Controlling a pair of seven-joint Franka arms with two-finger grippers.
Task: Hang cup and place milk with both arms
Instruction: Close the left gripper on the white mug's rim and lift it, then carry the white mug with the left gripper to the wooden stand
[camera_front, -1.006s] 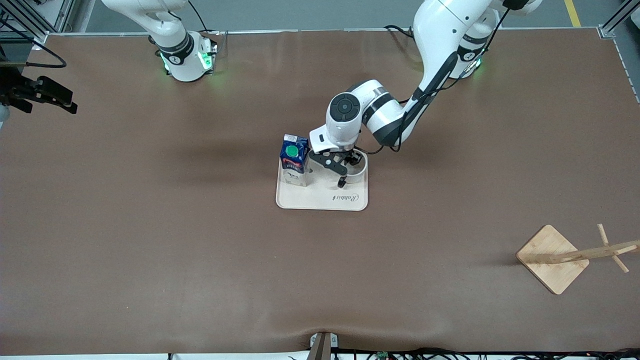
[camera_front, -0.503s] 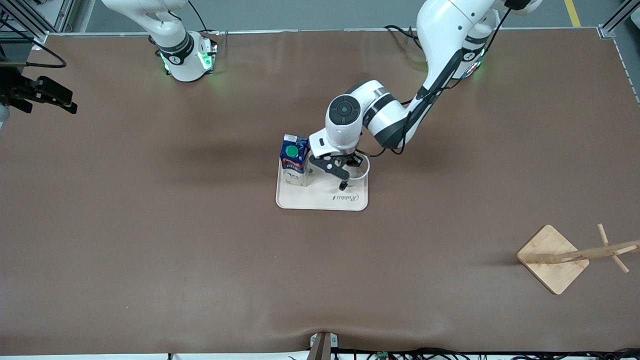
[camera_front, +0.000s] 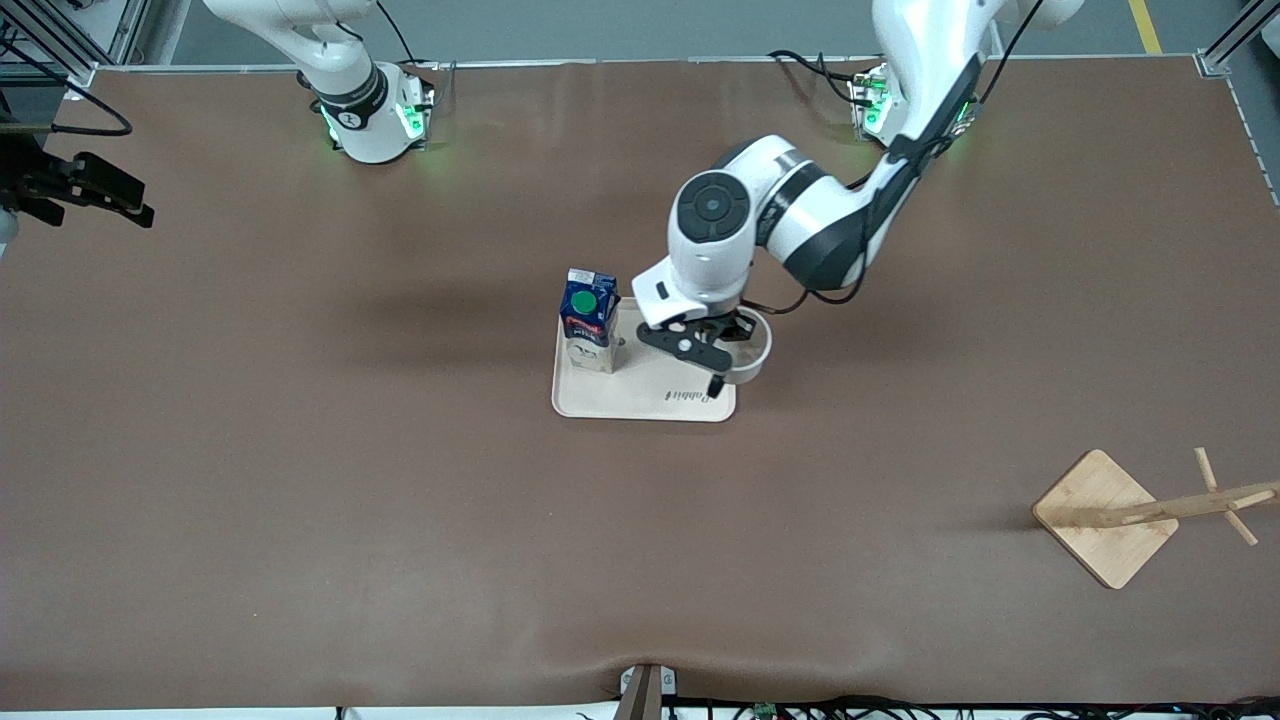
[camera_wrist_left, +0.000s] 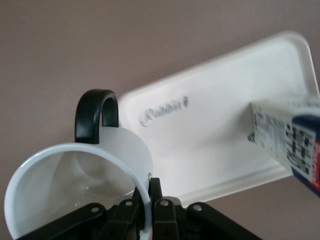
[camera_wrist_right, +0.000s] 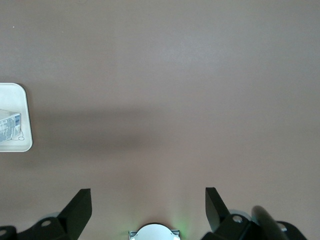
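Note:
My left gripper (camera_front: 728, 335) is shut on the rim of the cup (camera_front: 755, 358), a white mug with a black handle (camera_wrist_left: 95, 115). One finger is inside the rim and one outside. The cup (camera_wrist_left: 65, 185) hangs tilted, off the surface, over the tray's edge toward the left arm's end. In the left wrist view the left gripper (camera_wrist_left: 146, 189) pinches the thin white wall. The milk (camera_front: 588, 322), a dark-blue carton with a green cap, stands upright on the cream tray (camera_front: 650, 400) at its corner toward the right arm's end. My right gripper (camera_wrist_right: 147, 190) waits open and holds nothing, high above bare table.
A wooden rack with pegs on a square base (camera_front: 1105, 515) stands near the front camera at the left arm's end of the table. The brown table mat (camera_front: 350, 480) surrounds the tray. The tray (camera_wrist_right: 20, 100) and the milk (camera_wrist_right: 10, 125) show at the edge of the right wrist view.
The left gripper closed on the cup's rim, lifted it off the tray and carried it a little toward the left arm's end. The right arm and the milk stayed still.

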